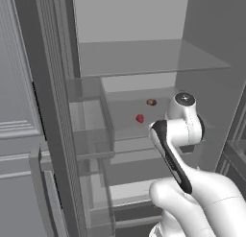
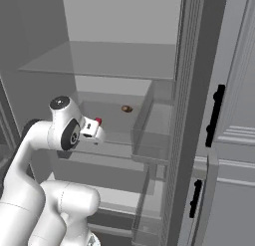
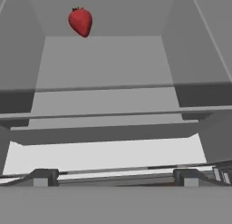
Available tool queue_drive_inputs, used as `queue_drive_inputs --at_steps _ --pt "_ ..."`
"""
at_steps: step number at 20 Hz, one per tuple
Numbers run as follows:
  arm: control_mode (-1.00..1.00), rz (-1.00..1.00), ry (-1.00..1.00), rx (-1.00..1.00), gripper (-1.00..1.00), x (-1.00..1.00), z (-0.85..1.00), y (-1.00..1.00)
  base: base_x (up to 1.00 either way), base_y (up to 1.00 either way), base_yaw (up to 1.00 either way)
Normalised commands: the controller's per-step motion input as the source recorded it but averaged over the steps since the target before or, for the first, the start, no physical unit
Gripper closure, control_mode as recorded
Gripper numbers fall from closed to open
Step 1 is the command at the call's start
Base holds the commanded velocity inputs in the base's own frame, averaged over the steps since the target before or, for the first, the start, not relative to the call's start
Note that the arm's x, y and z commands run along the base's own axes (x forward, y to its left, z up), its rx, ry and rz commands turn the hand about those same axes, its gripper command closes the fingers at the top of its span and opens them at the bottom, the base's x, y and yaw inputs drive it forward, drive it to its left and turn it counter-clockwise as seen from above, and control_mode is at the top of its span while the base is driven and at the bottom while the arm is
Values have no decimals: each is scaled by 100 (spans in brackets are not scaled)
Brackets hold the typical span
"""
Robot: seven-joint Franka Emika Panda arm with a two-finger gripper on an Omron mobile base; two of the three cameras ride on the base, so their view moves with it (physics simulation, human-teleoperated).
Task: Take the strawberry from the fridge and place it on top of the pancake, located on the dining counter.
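The fridge (image 1: 144, 58) stands open, showing pale grey shelves. On a middle shelf lies the small red strawberry (image 1: 140, 118), which peeks out just past my hand in the right base view (image 2: 98, 121). In the hand view the strawberry (image 3: 80, 21) sits at the upper left, well ahead of my gripper (image 3: 115, 177). The gripper is open, its two dark fingertips (image 3: 44, 175) far apart with nothing between them. It hovers in front of the middle shelf, short of the fruit. The pancake and the dining counter are out of view.
A small brown item (image 1: 151, 102) rests further back on the strawberry's shelf. Clear door bins (image 1: 91, 130) hang on the open left door and another bin (image 2: 154, 130) on the right. Light grey cabinets with black handles (image 2: 215, 115) flank the fridge.
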Motion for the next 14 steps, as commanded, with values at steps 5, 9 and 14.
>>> queue_drive_inputs --at_steps 5,9,14 --pt "100 0 0 0 -100 0 0 0 41 14 0" --pt "100 0 0 0 -100 0 0 0 13 4 0" --pt "-100 9 -12 0 -100 20 0 19 1 0 0"
